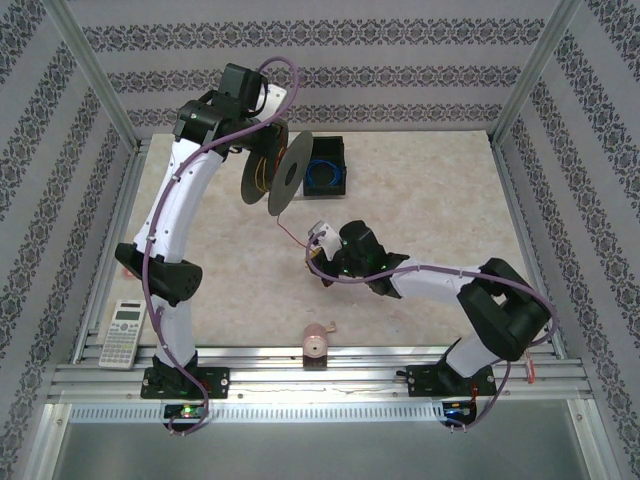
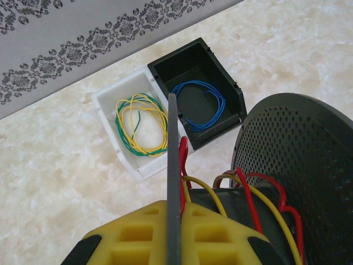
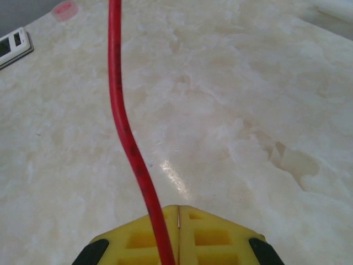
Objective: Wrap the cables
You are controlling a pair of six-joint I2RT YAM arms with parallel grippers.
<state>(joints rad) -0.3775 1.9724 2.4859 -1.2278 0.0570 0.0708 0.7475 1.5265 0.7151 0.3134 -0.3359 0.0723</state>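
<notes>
Right gripper [image 3: 178, 214]: clenched, its yellow fingers [image 3: 220, 234] meeting on the red cable [image 3: 126, 130]. The cable is thin and glossy. It leaves the fingertips just left of their seam and runs straight ahead with one slight bend, lifted off the bench [image 3: 253, 110].

From above, the cable is a hair-thin red line [image 1: 292, 228] from the right gripper [image 1: 316, 243] up to the spool [image 1: 287, 172].

Left gripper [image 2: 174, 218]: clamped on the thin edge of one spool flange. Just ahead of its fingers, red turns [image 2: 249, 200] lie on the hub, mixed with yellow wire [image 2: 212, 193]. The perforated flange [image 2: 298, 160] stands to the right.

The gripped flange edge crosses the left wrist view and hides part of what lies beyond: a white bin [image 2: 105, 105] with a yellow-green coil [image 2: 138, 120], touching a black bin [image 2: 187, 63] with a blue coil [image 2: 219, 102].

Far ahead-left of the right gripper: a calculator [image 3: 11, 47] and a pink roll [image 3: 65, 9].
</notes>
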